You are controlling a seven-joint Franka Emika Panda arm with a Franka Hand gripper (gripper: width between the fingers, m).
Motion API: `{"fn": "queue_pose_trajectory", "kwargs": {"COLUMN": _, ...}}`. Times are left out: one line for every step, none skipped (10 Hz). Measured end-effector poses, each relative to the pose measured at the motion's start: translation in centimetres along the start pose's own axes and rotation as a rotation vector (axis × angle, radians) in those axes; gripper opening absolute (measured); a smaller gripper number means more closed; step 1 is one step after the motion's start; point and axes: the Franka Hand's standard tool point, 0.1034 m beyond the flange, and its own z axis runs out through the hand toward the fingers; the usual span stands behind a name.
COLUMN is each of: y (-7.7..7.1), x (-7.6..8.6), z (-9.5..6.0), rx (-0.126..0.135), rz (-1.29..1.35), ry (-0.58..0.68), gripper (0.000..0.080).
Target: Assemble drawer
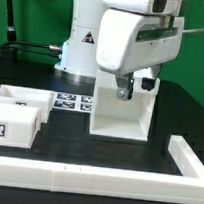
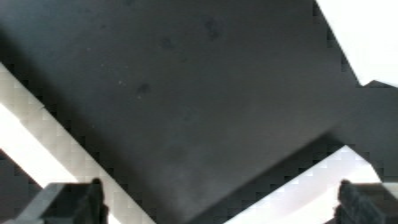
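The drawer's large white casing stands upright on the black table, right of centre. Two small open-top trays lie at the exterior view's left: one farther back, one nearer with a black-and-white tag on its front. My gripper hangs in front of the casing, open and empty. In the wrist view my gripper shows two dark fingertips far apart. White edges run slantwise below them, over the dark surface.
The marker board lies flat between the trays and the casing. A long low white border rail runs along the table's front and turns back at the exterior view's right. The robot's base stands behind.
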Motion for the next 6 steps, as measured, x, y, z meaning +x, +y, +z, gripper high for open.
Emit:
{"fn": "queue_pose_trajectory", "kwargs": {"y": 0.0, "x": 0.0, "z": 0.0, "rx": 0.0, "rz": 0.0, "ry": 0.0, "gripper": 0.065}}
{"fn": "queue_pose_trajectory", "kwargs": {"y": 0.0, "x": 0.0, "z": 0.0, "rx": 0.0, "rz": 0.0, "ry": 0.0, "gripper": 0.065}}
{"fn": "queue_pose_trajectory", "kwargs": {"y": 0.0, "x": 0.0, "z": 0.0, "rx": 0.0, "rz": 0.0, "ry": 0.0, "gripper": 0.065}}
{"fn": "queue_pose_trajectory", "kwargs": {"y": 0.0, "x": 0.0, "z": 0.0, "rx": 0.0, "rz": 0.0, "ry": 0.0, "gripper": 0.065}}
{"fn": "queue_pose_trajectory", "kwargs": {"y": 0.0, "x": 0.0, "z": 0.0, "rx": 0.0, "rz": 0.0, "ry": 0.0, "gripper": 0.065}}
{"fn": "queue_pose_trajectory", "kwargs": {"y": 0.0, "x": 0.0, "z": 0.0, "rx": 0.0, "rz": 0.0, "ry": 0.0, "gripper": 0.065}}
